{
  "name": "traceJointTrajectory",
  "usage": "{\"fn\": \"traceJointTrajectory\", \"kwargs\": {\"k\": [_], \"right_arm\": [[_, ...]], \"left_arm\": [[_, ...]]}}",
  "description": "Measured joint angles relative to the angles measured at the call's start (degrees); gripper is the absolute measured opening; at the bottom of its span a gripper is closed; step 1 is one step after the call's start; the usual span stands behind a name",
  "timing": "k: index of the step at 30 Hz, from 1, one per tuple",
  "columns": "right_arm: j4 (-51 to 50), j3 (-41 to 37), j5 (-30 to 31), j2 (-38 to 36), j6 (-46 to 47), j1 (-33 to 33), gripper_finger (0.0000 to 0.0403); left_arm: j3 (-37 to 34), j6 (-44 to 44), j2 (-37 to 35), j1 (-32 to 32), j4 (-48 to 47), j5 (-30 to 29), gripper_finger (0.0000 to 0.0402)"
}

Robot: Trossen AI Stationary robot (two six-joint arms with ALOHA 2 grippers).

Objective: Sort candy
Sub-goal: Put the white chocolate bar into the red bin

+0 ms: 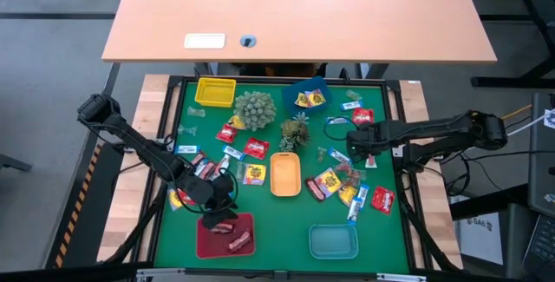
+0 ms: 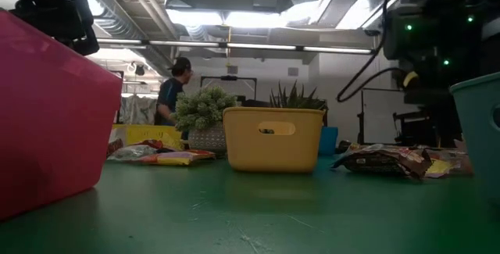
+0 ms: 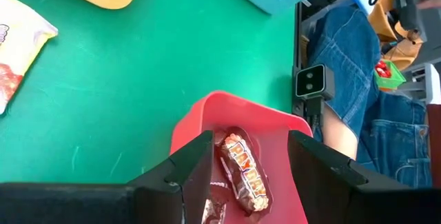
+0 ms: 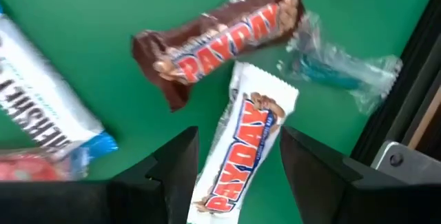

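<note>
A: Where is the candy placed, and how are the pincers set?

B: The candy [image 1: 328,182] is scattered across the green mat [image 1: 277,230], with some already laid in the red tray [image 1: 245,244] and the blue tray [image 1: 297,88]. The left gripper [image 3: 246,172] is held partly open directly over the red tray, and a brown PayDay bar [image 3: 245,176] is seen lying inside it between the spread fingers. Nothing is gripped.

A: And the right side?

B: The right gripper [image 4: 238,162] is also partly open, poised above a white PayDay bar [image 4: 241,151] on the mat, beside a brown PayDay [image 4: 220,41] and a clear blue wrapper [image 4: 337,69].

A: How should the step be done well?

B: The drop is judged complete, so the left arm should be lifted straight up, so that the tray wall is not caught. For the right pick, the fingers should be centred across the white bar's narrow width and lowered fully to the mat before closing, so that the neighbouring brown bar is not pinched along with it.
</note>
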Motion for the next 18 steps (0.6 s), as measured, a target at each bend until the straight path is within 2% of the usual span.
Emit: {"fn": "traceJointTrajectory", "kwargs": {"k": [4, 14, 18], "right_arm": [[-0.02, -1.5, -0.42, 0.0, 2.14, 0.02, 0.0202], [7.21, -6.93, -4.86, -0.03, 2.44, 0.05, 0.0202], [7.5, -7.62, -5.55, 0.0, 2.54, 0.04, 0.0185]], "left_arm": [[0.0, 0.1, 0.0, 0.0, 0.0, 0.0, 0.0173], [0.0, 2.43, 0.0, 0.0, 0.02, -0.07, 0.0173], [0.0, 2.46, 0.0, 0.0, 0.03, -1.36, 0.0173]]}}
